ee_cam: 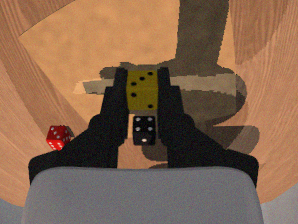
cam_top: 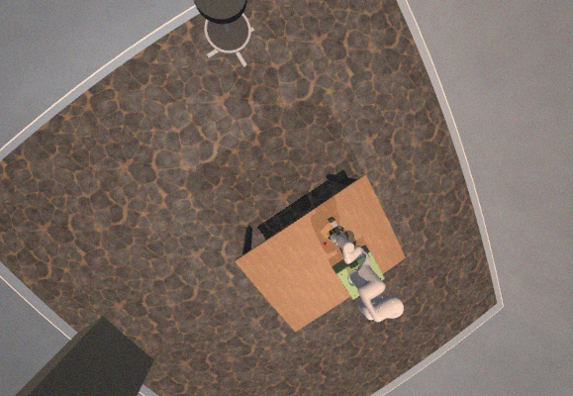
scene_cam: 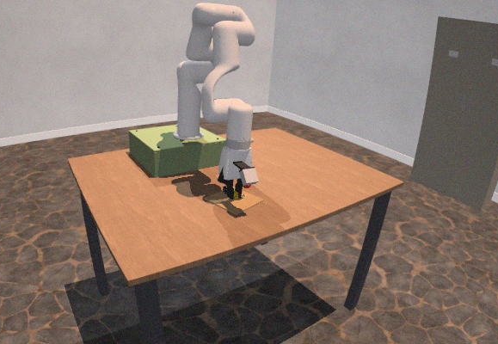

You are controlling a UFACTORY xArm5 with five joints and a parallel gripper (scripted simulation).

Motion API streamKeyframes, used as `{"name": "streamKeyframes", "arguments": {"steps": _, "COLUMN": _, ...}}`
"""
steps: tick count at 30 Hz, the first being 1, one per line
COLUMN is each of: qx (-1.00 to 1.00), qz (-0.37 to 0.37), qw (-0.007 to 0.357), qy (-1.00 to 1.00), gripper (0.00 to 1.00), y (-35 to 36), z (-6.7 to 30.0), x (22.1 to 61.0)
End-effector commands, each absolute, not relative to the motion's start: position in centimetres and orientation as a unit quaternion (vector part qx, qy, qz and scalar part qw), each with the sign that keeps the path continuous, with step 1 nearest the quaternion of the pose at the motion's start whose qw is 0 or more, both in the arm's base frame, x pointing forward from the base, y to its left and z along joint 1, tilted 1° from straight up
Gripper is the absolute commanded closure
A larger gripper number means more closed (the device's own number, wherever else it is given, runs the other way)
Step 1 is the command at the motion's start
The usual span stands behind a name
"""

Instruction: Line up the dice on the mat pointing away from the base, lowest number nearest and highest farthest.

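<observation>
My gripper is shut on the yellow die. It shows two pips on its upper face and three on the side facing the camera. It is over the tan mat or on it; the gap, if any, is hard to tell. The black die shows one on top and four on its near side, behind the yellow die on the base side. Whether it touches the mat is hidden. The red die lies on the table beside the mat; its top looks like five.
The green base block carries the arm at the table's rear edge. The wooden table extends around the mat. Arm shadows cross the mat and partly darken it.
</observation>
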State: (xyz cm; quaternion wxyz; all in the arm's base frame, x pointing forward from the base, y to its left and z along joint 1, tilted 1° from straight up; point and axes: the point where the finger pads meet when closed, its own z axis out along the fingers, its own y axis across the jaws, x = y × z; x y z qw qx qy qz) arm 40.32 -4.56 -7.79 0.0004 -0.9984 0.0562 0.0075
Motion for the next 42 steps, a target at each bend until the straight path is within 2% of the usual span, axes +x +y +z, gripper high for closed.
{"name": "streamKeyframes", "arguments": {"steps": 1, "qx": -0.998, "qz": 0.006, "qw": 0.0, "qy": 0.056, "gripper": 0.85, "y": -4.57, "z": -7.7, "x": 40.45}}
{"name": "streamKeyframes", "arguments": {"steps": 42, "qx": -0.998, "qz": 0.006, "qw": 0.0, "qy": 0.056, "gripper": 0.85, "y": -4.59, "z": -8.1, "x": 40.44}}
